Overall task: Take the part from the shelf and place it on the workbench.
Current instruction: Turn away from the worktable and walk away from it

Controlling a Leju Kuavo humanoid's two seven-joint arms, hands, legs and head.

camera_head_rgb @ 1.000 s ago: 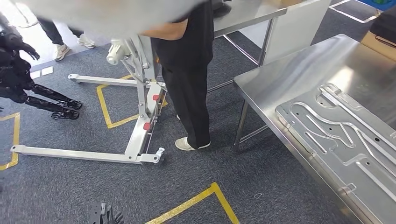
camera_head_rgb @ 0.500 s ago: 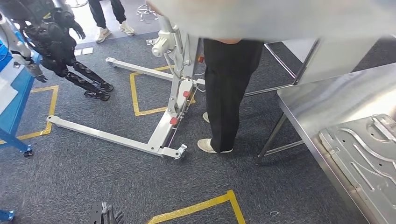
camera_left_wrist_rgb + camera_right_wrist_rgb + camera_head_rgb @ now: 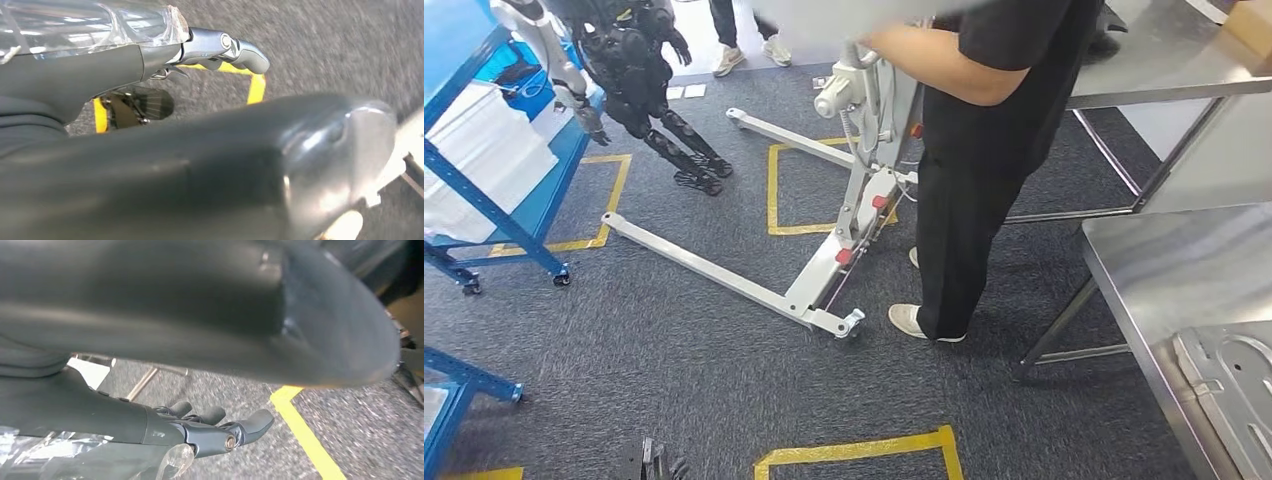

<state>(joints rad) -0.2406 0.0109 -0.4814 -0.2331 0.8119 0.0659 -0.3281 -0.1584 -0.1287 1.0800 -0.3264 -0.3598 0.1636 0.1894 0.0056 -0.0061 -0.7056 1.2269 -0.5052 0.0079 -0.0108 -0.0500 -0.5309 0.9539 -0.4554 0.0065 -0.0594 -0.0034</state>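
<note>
Bright, even indoor light with soft shadows; the steel counter (image 3: 1164,270) shows pale glare. Both wrist views are blurred, the near grey thumb (image 3: 225,165) out of focus, the carpet (image 3: 380,435) smeared.

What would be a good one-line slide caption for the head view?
A person stands beside a white wheeled lift frame on grey carpet, between a blue shelf and a steel workbench.

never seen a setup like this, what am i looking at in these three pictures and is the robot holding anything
The wide picture is the humanoid robot's own head camera, looking down at grey carpet. A person stands by a white wheeled frame; blue shelving is at left, and a steel workbench with a metal plate is at right. The two close pictures come from cameras at its wrists: the left robot hand and right robot hand, fingers loosely extended, empty.
</note>
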